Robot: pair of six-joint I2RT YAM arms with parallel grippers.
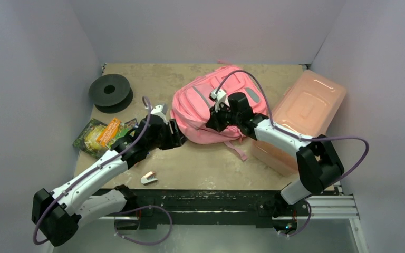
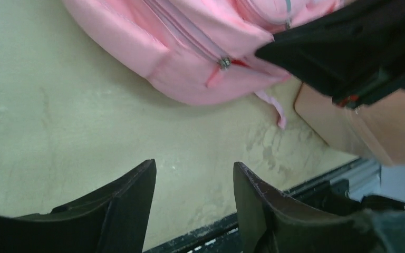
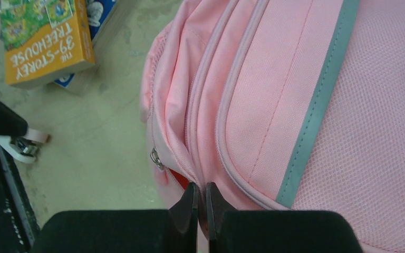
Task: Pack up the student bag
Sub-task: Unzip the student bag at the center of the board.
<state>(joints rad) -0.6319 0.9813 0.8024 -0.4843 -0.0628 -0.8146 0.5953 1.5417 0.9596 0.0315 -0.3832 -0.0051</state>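
Small stapler [image 1: 148, 178] on table [image 1: 205, 163], near front edge. Left gripper [image 2: 194, 166] low over bare table, just left of backpack [image 1: 192, 110]; jaws apart, nothing between. Backpack lies flat mid-table. Right gripper [image 3: 198, 191] at its near edge by zip, jaws closed to sliver; fabric pinched or not, cannot tell. Books [image 1: 103, 134] at left. Pink lidded box [image 1: 308, 103] just beside backpack at right. Black spool [image 1: 109, 90] in far left corner.

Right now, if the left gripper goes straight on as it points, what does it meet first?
The left gripper would probably meet the pink backpack near its zipper pull, past bare table. Depth is unclear; the table might come first.
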